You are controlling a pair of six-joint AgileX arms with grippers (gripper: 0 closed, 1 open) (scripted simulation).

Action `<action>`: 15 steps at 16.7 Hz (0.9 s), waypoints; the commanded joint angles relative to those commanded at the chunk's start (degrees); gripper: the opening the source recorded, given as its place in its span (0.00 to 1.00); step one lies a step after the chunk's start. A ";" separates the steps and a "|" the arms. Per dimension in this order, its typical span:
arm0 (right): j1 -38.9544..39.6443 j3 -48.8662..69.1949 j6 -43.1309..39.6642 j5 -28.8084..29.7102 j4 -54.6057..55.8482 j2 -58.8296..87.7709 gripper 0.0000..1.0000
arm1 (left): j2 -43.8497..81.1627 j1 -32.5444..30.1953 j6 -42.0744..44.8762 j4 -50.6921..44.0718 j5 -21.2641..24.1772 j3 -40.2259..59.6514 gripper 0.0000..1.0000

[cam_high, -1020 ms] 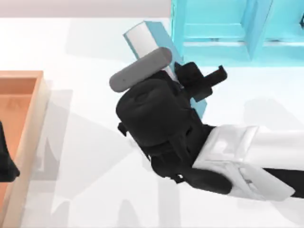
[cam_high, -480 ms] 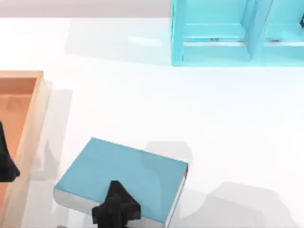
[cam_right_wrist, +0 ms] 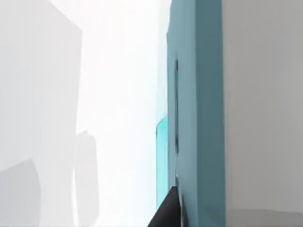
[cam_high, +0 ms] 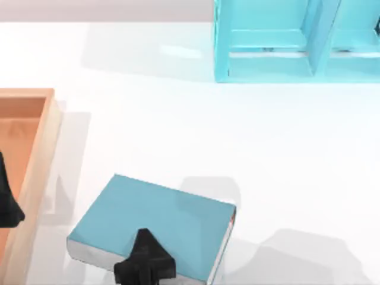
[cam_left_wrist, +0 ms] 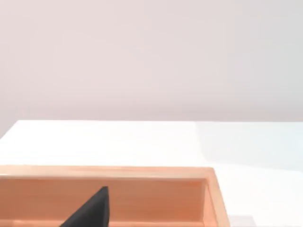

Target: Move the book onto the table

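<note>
Holding the book [cam_high: 155, 221] by its near edge, my right pincer [cam_high: 144, 267] is clenched on it at the near side of the white surface [cam_high: 237, 136], left of centre. The book's teal cover is facing up toward the overhead camera, its white page edges are showing along the near-left side, and a soft shadow is spreading on the surface behind it; whether the book is resting flat or hanging just above the surface, I cannot tell. In the right wrist view the book [cam_right_wrist: 199, 118] is running edge-on as a tall teal slab beside pale page stock, with a dark fingertip [cam_right_wrist: 168, 213] pressing against the cover.

The turquoise shelf [cam_high: 297, 41] is standing at the far right, well apart from the book, its compartments opening toward the near side. An orange-brown wooden tray [cam_high: 41, 119] is sitting along the left edge of the surface. My left pincer [cam_high: 7, 205] is hovering parked over that tray, and in the left wrist view one dark finger [cam_left_wrist: 90, 213] is poking in front of the tray's far wall [cam_left_wrist: 118, 172]; I cannot tell whether it is released or clenched.
</note>
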 joint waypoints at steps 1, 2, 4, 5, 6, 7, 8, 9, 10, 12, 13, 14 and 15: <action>0.19 0.23 0.36 0.13 -0.67 0.02 0.00 | 0.00 0.00 0.00 0.00 0.00 0.00 1.00; 0.28 0.35 0.54 0.21 -1.01 0.04 0.00 | 0.00 0.00 0.00 0.00 0.00 0.00 1.00; 0.28 0.35 0.55 0.21 -1.02 0.04 0.00 | 0.00 0.00 0.00 0.00 0.00 0.00 1.00; 0.02 0.01 0.81 0.03 -0.72 0.02 0.00 | 0.00 0.00 0.00 0.00 0.00 0.00 1.00; 0.02 -0.05 0.82 0.04 -0.51 0.15 0.00 | 0.00 0.00 0.00 0.00 0.00 0.00 1.00; 0.03 -0.28 0.86 0.07 0.18 0.62 0.00 | 0.00 0.00 0.00 0.00 0.00 0.00 1.00; 0.02 -0.62 0.91 0.10 1.22 1.29 0.00 | 0.00 0.00 0.00 0.00 0.00 0.00 1.00; 0.02 -1.04 0.95 0.11 2.43 2.05 0.00 | 0.00 0.00 0.00 0.00 0.00 0.00 1.00; 0.02 -1.48 0.98 0.10 3.64 2.83 0.00 | 0.00 0.00 0.00 0.00 0.00 0.00 1.00; 0.03 -2.17 0.99 0.08 5.27 3.96 0.00 | 0.00 0.00 0.00 0.00 0.00 0.00 1.00; 0.03 -2.22 0.98 0.08 5.37 4.04 0.00 | 0.00 0.00 0.00 0.00 0.00 0.00 1.00; 0.03 -2.22 0.98 0.08 5.37 4.04 0.00 | 0.00 0.00 0.00 0.00 0.00 0.00 1.00; 0.03 -2.22 0.98 0.08 5.37 4.04 0.00 | 0.00 0.00 0.00 0.00 0.00 0.00 1.00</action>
